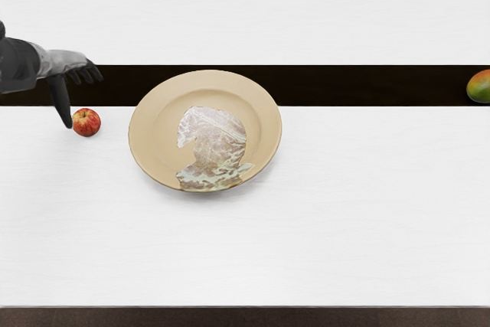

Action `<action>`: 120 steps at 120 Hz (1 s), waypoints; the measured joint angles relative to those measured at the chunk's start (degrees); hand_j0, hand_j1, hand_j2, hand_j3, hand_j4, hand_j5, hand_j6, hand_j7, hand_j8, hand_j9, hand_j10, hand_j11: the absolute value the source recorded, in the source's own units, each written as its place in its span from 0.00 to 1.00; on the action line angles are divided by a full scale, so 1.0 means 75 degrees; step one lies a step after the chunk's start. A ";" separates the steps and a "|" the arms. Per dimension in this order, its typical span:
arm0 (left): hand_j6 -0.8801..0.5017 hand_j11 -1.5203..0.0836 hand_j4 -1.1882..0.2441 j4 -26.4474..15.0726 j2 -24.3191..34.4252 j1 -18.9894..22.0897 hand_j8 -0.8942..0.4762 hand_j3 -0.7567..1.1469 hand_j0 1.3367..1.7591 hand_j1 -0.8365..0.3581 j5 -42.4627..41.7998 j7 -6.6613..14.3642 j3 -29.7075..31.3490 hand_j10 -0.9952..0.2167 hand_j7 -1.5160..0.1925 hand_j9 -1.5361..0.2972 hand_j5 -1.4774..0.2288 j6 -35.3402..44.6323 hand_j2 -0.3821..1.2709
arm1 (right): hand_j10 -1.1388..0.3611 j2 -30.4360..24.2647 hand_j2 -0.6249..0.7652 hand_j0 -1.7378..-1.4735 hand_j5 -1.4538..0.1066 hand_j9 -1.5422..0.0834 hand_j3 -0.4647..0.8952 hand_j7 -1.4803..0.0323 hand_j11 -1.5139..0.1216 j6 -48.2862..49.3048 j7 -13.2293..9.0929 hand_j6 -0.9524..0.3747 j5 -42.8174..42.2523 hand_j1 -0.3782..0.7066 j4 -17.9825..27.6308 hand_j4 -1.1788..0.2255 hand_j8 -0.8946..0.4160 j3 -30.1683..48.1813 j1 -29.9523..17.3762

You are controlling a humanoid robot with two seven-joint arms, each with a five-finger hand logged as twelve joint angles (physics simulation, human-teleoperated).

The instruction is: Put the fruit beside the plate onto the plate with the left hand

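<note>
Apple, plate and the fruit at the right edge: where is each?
apple [86, 122], head view, middle of its red skin.
plate [153, 124], head view, bare tan part left of centre.
mango [480, 86], head view, its visible half.

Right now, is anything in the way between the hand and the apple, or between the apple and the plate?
Nothing visible does. The left hand is just up-left of the apple, with one finger pointing down close beside it. Between the apple and the plate lies only a strip of bare table.
</note>
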 joint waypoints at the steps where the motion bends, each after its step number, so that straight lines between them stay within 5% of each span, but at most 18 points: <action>1: 0.46 0.75 0.66 0.0021 -0.0037 0.0013 0.47 0.40 0.76 0.75 -0.0019 -0.0001 0.0010 0.62 0.70 0.66 0.68 0.0002 0.26 | 0.74 0.0000 0.44 0.30 0.90 0.92 0.34 0.95 0.90 0.0000 0.0000 0.69 0.0000 0.07 0.0000 0.81 0.66 0.0000 0.0000; 42: 0.46 0.75 0.66 0.0309 -0.0374 0.0557 0.47 0.40 0.76 0.75 0.0339 0.0032 0.0357 0.62 0.70 0.66 0.68 0.0915 0.26 | 0.74 0.0000 0.44 0.30 0.90 0.92 0.34 0.95 0.90 0.0000 0.0000 0.69 0.0000 0.07 0.0000 0.81 0.66 0.0000 0.0000; 66: 0.46 0.75 0.66 0.0449 -0.1201 0.0810 0.47 0.40 0.76 0.75 0.0936 0.0161 0.0521 0.62 0.70 0.66 0.68 0.1462 0.26 | 0.74 0.0000 0.44 0.30 0.90 0.92 0.34 0.95 0.90 0.0000 0.0000 0.69 0.0000 0.07 0.0000 0.81 0.66 0.0000 0.0000; 120: 0.46 0.75 0.66 0.1137 -0.1616 0.1600 0.47 0.40 0.76 0.75 0.0909 0.0222 0.0609 0.62 0.70 0.66 0.68 0.1615 0.26 | 0.74 0.0000 0.44 0.30 0.90 0.92 0.34 0.95 0.90 0.0000 0.0000 0.69 0.0000 0.07 0.0000 0.81 0.66 0.0000 0.0000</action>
